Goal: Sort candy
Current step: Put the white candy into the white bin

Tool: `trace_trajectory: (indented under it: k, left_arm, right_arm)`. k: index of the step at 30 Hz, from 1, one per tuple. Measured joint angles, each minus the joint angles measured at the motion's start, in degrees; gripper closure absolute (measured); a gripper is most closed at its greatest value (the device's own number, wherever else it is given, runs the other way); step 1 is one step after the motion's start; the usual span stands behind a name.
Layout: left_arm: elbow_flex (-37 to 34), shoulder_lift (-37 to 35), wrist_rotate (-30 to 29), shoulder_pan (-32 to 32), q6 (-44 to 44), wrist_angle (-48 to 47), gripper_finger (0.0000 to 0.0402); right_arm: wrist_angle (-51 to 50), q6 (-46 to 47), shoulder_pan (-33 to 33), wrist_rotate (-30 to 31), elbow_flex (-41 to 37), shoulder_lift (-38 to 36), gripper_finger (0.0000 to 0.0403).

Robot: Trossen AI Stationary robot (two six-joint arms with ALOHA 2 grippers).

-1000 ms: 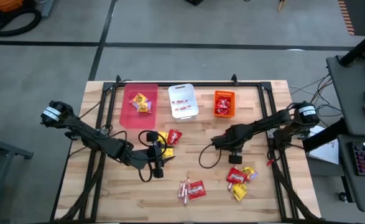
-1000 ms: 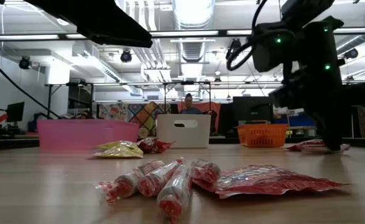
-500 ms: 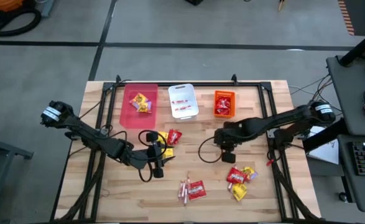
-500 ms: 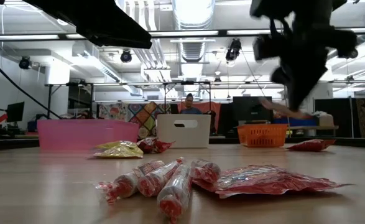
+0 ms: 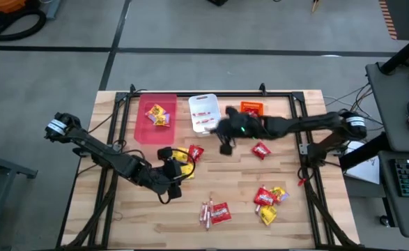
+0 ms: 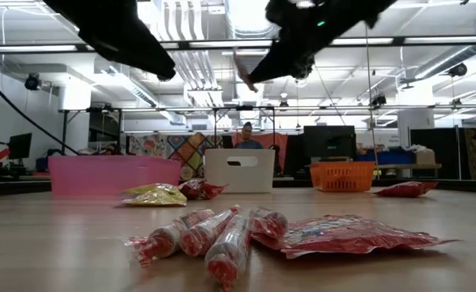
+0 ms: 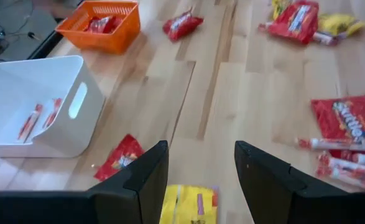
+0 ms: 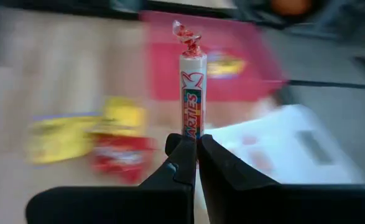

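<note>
A wooden table (image 5: 120, 209) fills the middle of the overhead frame, on a grey floor (image 5: 51, 70). Three bins sit in a row along the table's upper edge: a pink bin (image 5: 144, 131) at left, a white bin (image 5: 215, 111) in the centre, an orange bin (image 5: 243, 107) just right of it. A desk with a keyboard (image 5: 407, 178) shows at the right edge. In the low view, a person (image 6: 246, 134) sits far back, behind the white bin, under ceiling lights (image 6: 250, 16).
</note>
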Motion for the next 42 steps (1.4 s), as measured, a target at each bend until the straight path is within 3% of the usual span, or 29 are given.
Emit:
trace_trajectory:
  k: [4, 11, 20, 30, 36, 42]
  left_arm:
    - [-0.21, 0.00, -0.28, -0.06, 0.10, -0.22, 0.0233]
    - [-3.01, 0.00, -0.34, -1.59, -6.15, -0.44, 0.0233]
    - [-5.85, 0.04, -0.53, -5.41, -16.64, -0.24, 0.0233]
    - [-6.50, 0.04, -1.12, -5.59, -19.54, 0.15, 0.0233]
    - [-6.52, 0.04, -2.10, -5.59, -20.44, 0.26, 0.0233]
    - [-6.52, 0.05, -2.10, -5.59, -21.26, 0.99, 0.0233]
  right_arm:
    - [-3.64, -6.99, -5.53, 1.31, 7.11, 6.36, 0.0394]
    - [-14.79, -11.36, -13.76, 1.23, 20.01, 18.77, 0.0394]
    - [-20.51, -12.87, -17.36, 0.92, 28.24, 28.70, 0.0394]
    - [-24.26, -14.75, -17.63, 1.08, 29.76, 30.83, 0.0394]
    - [-26.75, -11.19, -18.11, 1.12, 30.16, 30.36, 0.0392]
    - [-27.60, -10.76, -18.16, 1.12, 30.16, 30.34, 0.0368]
